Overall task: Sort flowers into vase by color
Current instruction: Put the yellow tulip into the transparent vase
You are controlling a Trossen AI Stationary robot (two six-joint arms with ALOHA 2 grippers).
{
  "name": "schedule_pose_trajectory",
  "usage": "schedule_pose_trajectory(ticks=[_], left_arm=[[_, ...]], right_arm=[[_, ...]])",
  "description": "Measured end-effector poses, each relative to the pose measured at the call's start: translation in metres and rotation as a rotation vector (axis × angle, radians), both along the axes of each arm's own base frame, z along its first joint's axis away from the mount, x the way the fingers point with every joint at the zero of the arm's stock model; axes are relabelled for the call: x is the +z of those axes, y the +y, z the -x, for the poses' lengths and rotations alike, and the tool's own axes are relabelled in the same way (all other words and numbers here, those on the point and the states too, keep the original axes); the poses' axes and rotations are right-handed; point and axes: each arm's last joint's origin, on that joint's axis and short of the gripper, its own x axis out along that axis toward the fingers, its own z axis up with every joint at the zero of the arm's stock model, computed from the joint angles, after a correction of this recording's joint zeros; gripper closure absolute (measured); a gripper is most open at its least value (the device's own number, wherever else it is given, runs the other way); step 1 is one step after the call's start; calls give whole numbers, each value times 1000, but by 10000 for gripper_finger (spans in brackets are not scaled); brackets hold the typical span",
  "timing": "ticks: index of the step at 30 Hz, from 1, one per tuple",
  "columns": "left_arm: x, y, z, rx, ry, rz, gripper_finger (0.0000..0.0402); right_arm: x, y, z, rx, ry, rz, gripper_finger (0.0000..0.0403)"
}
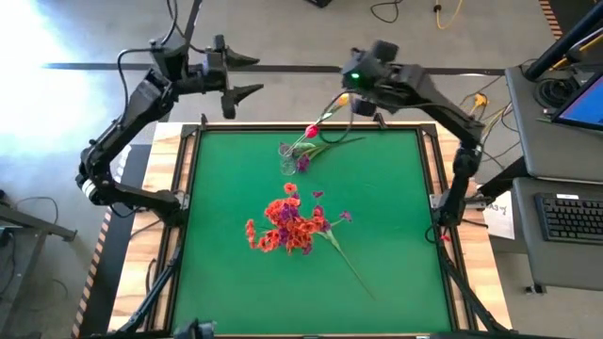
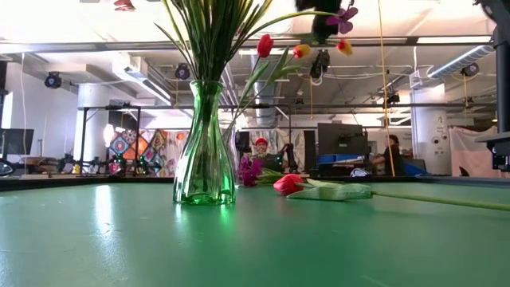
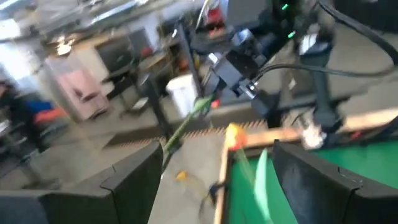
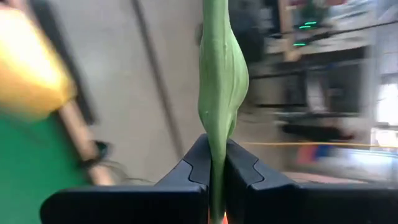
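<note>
The clear glass vase [image 2: 205,151] stands on the green table, at far centre [image 1: 287,156], with several green stems in it. A purple flower [image 2: 288,184] lies on the mat beside it [image 1: 311,132]. Orange-red and purple sprays [image 1: 292,224] stand in a green glass vase at mid-table. My right gripper [image 1: 362,100] is raised over the far edge, shut on a flower's green stem [image 4: 219,81]. A yellow tulip head [image 1: 344,97] shows close beside it; I cannot tell whether it belongs to that stem. My left gripper [image 1: 233,81] hangs open at the far left, holding nothing [image 3: 217,180]. My right gripper pinches a green stem [image 4: 216,163] between its two fingers, just below a swollen leafy part [image 4: 222,74]. The fingers lie across the stem. The flower is lifted clear of the table, and the stem runs on beyond the fingertips.
The wooden table frame [image 1: 170,160] borders the green mat. A desk with a keyboard [image 1: 573,218] stands at the right, off the table. The near edge of the mat [image 1: 245,292] holds nothing. People and monitors show in the room beyond [image 2: 343,147].
</note>
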Motion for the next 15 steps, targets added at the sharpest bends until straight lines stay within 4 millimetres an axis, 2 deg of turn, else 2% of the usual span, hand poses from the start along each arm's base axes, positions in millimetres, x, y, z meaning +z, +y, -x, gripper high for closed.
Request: schedule_pose_trajectory(ticks=[5, 10, 15], left_arm=[[-7, 8, -6, 18, 71, 37, 116], [-23, 24, -23, 9, 113, 47, 116], [-38, 44, -37, 127, 154, 11, 116]], right_arm=[[-1, -15, -23, 73, 161, 148, 390], [-11, -22, -46, 103, 329, 227, 390], [-16, -24, -55, 136, 418, 248, 390]])
